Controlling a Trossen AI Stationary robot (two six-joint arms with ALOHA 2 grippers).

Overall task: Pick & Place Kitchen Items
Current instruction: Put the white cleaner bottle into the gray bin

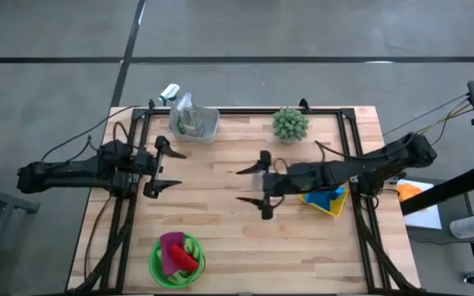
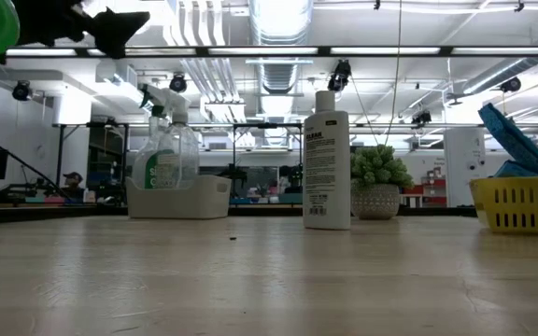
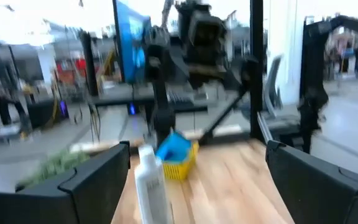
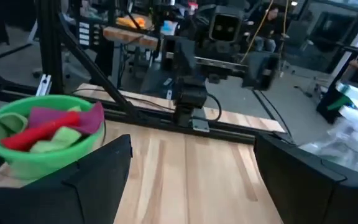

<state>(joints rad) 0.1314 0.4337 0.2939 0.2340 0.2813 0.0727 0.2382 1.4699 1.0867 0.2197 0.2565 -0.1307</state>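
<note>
Both arms hover over the wooden table (image 1: 220,205), the left gripper (image 1: 164,167) and right gripper (image 1: 253,187) spread wide, facing each other.

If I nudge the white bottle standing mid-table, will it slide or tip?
The white bottle is tall and narrow and stands upright on a small base, so a high push would likely tip it. A low push may slide it on the smooth wood. Its fill level isn't visible, so weight is uncertain.

One white bottle (image 2: 327,159), two spray bottles (image 2: 163,149), three baskets, one plant (image 1: 290,124).
</note>
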